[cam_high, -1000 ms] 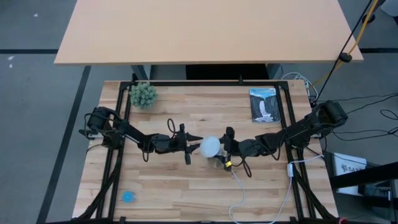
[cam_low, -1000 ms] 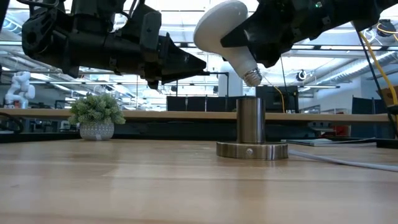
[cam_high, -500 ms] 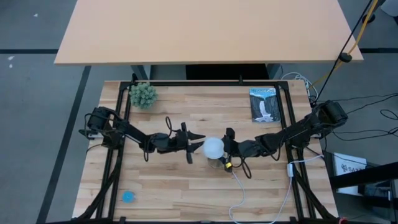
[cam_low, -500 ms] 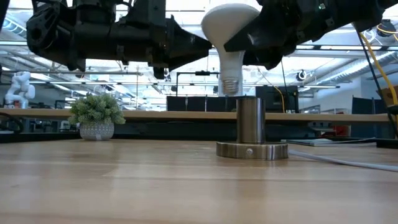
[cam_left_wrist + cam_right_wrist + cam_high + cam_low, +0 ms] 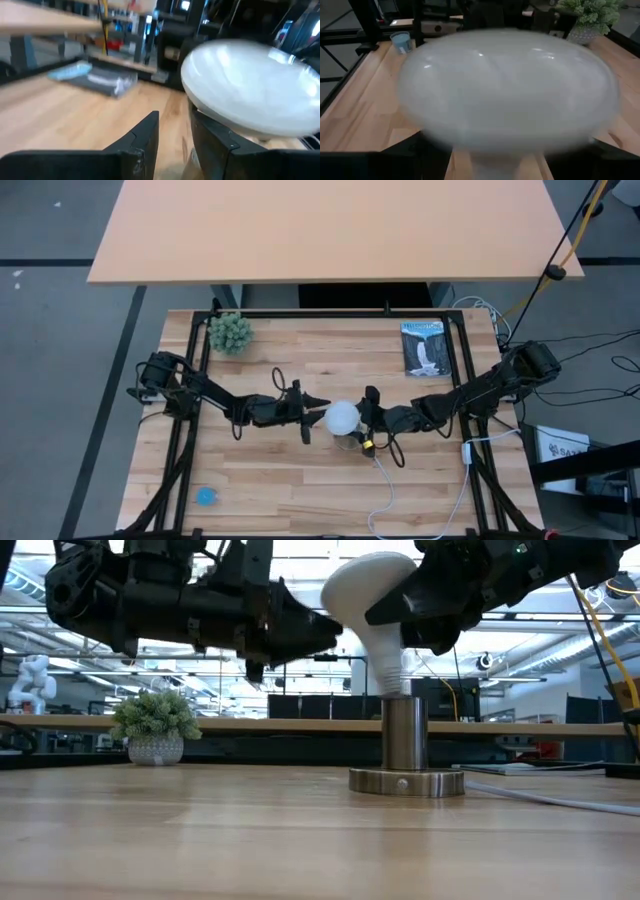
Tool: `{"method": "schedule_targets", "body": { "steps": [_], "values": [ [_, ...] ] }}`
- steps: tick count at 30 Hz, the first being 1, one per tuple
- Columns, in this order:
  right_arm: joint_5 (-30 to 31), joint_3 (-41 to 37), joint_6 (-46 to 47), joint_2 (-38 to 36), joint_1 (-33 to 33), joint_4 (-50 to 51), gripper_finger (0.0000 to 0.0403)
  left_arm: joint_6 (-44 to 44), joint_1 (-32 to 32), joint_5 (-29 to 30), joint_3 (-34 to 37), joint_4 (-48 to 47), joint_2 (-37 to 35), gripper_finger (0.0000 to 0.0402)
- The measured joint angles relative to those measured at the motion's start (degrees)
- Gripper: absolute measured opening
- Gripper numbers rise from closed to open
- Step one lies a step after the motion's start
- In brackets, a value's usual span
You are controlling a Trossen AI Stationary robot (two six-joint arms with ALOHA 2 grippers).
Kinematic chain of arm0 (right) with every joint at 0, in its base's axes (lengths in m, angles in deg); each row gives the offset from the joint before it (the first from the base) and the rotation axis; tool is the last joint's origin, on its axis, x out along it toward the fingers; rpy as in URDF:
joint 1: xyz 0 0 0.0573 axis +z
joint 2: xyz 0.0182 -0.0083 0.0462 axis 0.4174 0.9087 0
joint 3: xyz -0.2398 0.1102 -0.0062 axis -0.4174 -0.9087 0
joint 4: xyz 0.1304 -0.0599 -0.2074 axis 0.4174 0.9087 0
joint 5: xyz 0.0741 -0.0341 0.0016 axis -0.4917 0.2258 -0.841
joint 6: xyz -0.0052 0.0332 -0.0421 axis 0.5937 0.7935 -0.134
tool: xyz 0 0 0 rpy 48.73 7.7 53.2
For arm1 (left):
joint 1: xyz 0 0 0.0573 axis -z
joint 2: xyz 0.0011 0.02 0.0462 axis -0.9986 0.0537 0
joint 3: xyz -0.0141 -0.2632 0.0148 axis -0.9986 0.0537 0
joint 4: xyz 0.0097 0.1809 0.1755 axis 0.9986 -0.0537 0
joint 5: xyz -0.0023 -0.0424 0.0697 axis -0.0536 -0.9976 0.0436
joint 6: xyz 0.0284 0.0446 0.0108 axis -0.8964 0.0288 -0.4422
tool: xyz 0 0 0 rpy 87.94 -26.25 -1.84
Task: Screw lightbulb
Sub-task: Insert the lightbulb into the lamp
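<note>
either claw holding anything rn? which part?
Right claw holds the bulb by its tapered neck, just under the dome, base at the socket. Left claw is open beside the dome, holding nothing.

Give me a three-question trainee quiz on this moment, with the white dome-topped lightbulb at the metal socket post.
1. True or false: the white dome-topped lightbulb lies flat on the wooden table.
2. Which gripper holds the bulb?
A. left gripper
B. right gripper
C. neither
3. Fill in: the bulb's base meets the top of the metal ____ post.

Key:
1. False. It is held upright above the post.
2. B. The right gripper clasps it; the left gripper sits beside the bulb's dome, fingers apart.
3. Socket.
</note>
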Motion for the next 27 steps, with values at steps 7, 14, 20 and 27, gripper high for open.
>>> {"method": "schedule_targets", "body": {
  "steps": [7, 14, 20, 27],
  "values": [
    [0.3, 0.0, 1.1, -0.6, 0.0, 2.5, 0.0265, -0.4, 0.4, -0.6, -6.7, -12.7, 0.0, 0.0117],
    [0.1, 0.0, 4.0, -0.6, 0.0, 5.7, 0.0265, -0.7, 0.6, -1.1, -10.3, -21.1, 0.3, 0.0117],
    [0.1, 0.0, 7.5, -0.6, 0.1, 10.4, 0.0265, 0.3, 0.7, -1.1, -10.3, -21.2, 0.9, 0.0117],
    [-0.1, 0.0, 6.6, -0.6, 1.1, 11.0, 0.0265, -1.2, 0.7, -1.0, -10.3, -19.5, 0.9, 0.0117]
  ]
}}
